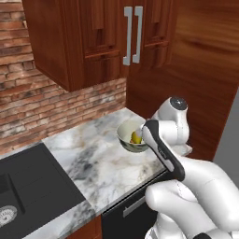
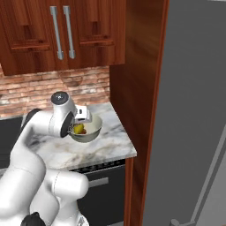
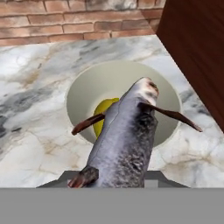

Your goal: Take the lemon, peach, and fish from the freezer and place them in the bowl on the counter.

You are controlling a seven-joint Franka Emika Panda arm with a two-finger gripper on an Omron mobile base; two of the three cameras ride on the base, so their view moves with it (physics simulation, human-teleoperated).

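End effector [image 3: 116,177] clamped on the fish [image 3: 124,140], hanging right over the bowl [image 3: 78,94]. Lemon [image 3: 104,114] sits inside the bowl. Bowl rests on the veined marble worktop [image 1: 88,158], brick wall [image 1: 42,112] behind it, black sink [image 1: 32,186] well off to its side.

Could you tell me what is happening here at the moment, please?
The white robot arm's claw is shut on a slim grey fish and holds it above the round off-white bowl on the veined marble counter. A yellow oval lemon already lies in that bowl, with something reddish beside it in the right base view. The fish has not been released yet.
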